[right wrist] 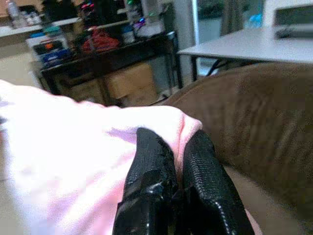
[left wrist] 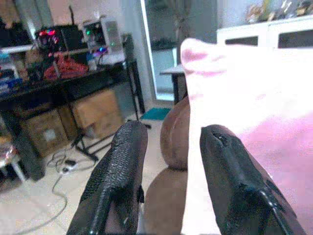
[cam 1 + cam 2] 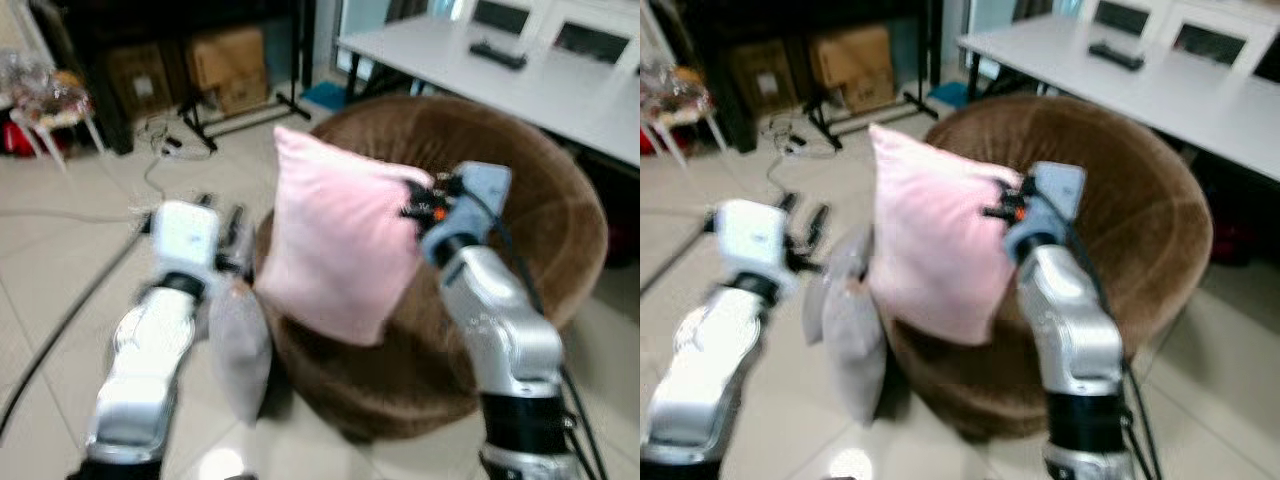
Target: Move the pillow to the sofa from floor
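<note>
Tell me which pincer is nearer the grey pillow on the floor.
Left. The left pincer hangs open just above the grey pillow, beside the pink pillow. The right pincer is across the brown sofa, shut on the pink pillow's corner.

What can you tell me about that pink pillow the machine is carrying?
The pink pillow is square, soft and smooth, like plush fabric. It hangs in the air, tilted, over the front edge of the round brown sofa. The right gripper pinches one corner, bunching the fabric. The left gripper is open beside its other edge.
</note>
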Robot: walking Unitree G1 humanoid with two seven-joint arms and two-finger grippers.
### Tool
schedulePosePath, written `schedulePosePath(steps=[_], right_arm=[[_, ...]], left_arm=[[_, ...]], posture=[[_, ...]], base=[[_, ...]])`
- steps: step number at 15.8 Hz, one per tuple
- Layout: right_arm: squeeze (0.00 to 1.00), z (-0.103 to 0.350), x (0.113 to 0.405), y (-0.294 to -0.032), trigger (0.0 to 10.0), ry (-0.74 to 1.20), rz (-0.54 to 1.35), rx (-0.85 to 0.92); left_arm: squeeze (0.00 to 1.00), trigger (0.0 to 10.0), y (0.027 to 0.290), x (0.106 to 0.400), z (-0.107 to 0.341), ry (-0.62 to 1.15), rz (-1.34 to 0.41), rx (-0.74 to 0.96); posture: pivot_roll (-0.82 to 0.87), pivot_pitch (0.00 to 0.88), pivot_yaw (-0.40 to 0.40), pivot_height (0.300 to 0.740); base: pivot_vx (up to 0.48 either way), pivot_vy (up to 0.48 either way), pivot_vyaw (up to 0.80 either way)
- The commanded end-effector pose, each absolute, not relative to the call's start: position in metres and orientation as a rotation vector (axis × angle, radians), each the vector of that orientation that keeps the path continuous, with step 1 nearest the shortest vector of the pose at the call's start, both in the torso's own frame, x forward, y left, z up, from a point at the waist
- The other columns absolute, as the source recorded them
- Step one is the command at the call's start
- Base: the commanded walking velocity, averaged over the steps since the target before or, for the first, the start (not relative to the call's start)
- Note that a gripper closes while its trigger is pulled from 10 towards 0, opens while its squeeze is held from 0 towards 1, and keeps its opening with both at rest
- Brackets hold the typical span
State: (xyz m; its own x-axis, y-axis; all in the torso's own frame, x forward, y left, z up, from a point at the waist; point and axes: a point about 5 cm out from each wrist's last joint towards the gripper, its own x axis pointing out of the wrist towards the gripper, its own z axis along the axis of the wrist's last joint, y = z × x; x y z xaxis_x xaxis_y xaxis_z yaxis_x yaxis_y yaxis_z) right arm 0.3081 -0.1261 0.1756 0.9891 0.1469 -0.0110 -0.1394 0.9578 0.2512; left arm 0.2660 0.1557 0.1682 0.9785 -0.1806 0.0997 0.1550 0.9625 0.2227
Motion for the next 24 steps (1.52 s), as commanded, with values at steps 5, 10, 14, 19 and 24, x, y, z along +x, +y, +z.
schedulePosePath(steps=[5, 10, 14, 19, 24], right_arm=[[0.00, 0.1899, 0.3078, -0.1216, 10.0, -0.034, 0.163, 0.262], [0.00, 0.1903, 0.3083, -0.1219, 10.0, -0.035, 0.160, 0.253], [0.00, 0.1907, 0.3094, -0.1221, 10.0, -0.034, 0.162, 0.254], [0.00, 0.1912, 0.3097, -0.1218, 10.0, -0.037, 0.161, 0.253], [0.00, 0.1911, 0.3095, -0.1210, 10.0, -0.037, 0.168, 0.255]], left_arm=[[0.00, 10.0, 0.1606, 0.2671, 0.1690, -0.116, -0.167, 0.231], [0.00, 10.0, 0.1596, 0.2687, 0.1693, -0.114, -0.173, 0.228], [0.00, 10.0, 0.1595, 0.2688, 0.1697, -0.114, -0.172, 0.231], [0.00, 10.0, 0.1594, 0.2693, 0.1700, -0.113, -0.176, 0.230], [0.00, 10.0, 0.1591, 0.2693, 0.1698, -0.114, -0.178, 0.227]], posture=[[0.09, 0.000, -0.039, 0.740], [0.09, 0.000, -0.037, 0.740], [0.09, 0.000, -0.040, 0.740], [0.09, 0.000, -0.035, 0.740], [0.09, 0.000, -0.035, 0.740]], base=[[0.274, 0.000, -0.80], [0.274, 0.000, 0.00], [0.276, 0.000, 0.00], [0.274, 0.000, 0.00], [0.275, 0.000, 0.00]])
